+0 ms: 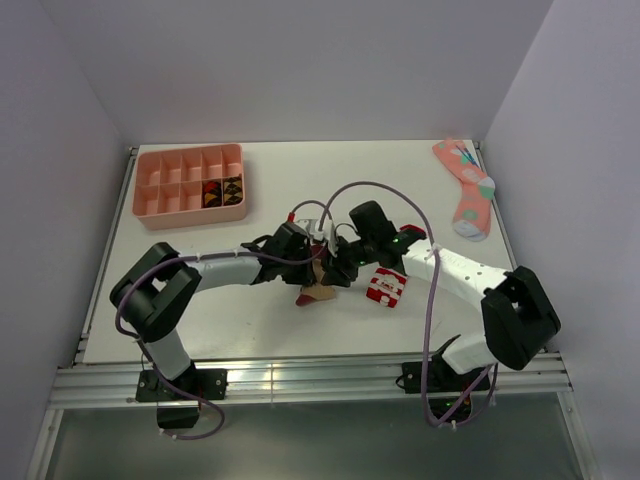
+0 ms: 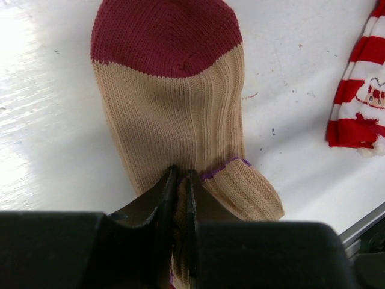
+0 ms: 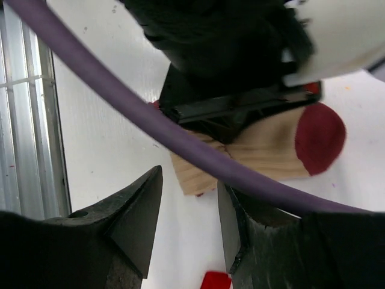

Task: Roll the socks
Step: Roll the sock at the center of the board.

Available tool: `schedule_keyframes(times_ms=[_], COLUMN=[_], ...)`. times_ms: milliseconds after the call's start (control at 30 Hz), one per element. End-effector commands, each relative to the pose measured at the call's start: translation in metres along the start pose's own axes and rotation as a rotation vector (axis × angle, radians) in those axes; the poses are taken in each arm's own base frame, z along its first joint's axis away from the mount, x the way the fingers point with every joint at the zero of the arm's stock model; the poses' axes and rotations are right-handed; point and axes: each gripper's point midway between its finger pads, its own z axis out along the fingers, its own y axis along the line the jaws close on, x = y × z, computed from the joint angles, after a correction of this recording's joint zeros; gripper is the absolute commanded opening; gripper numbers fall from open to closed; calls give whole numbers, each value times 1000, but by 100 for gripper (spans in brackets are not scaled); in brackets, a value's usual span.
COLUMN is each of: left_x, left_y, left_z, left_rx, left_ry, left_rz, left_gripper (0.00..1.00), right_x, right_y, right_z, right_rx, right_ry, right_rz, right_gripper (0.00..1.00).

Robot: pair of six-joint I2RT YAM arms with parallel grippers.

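The tan sock [image 2: 168,108] with a dark red toe and purple-edged cuff lies on the white table [image 1: 250,310], partly folded at the cuff end; it also shows in the top view [image 1: 318,290] and the right wrist view [image 3: 264,150]. My left gripper [image 2: 180,177] is shut on a fold of the tan sock near its cuff. My right gripper [image 3: 189,180] is open and empty, well above the table over the tan sock. The red-and-white striped sock [image 1: 387,286] lies bunched to the right, also in the left wrist view [image 2: 361,96].
A pink sock with teal and grey pattern [image 1: 467,188] lies at the back right. A pink divided tray [image 1: 190,182] holding rolled items stands at the back left. A purple cable [image 3: 180,138] crosses the right wrist view. The table's metal front rail [image 1: 300,380] is near.
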Motion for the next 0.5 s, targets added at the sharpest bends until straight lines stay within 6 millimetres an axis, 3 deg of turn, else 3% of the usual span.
schedule_keyframes(times_ms=[0,233,467], left_x=[74,81,86], left_y=[86,101,111], left_z=[-11,-14,-17], left_rx=[-279,-295,-315], left_ry=[263,287,299], left_rz=[24,-5,-52], left_gripper=[0,0,1], right_x=[-4,-10,-7], right_y=[3,11,4], right_z=[21,49,75], right_rx=[-3,-30,-29], right_ry=[-16,-2,19], right_rz=[-70,-89,-71], right_gripper=[49,48,47])
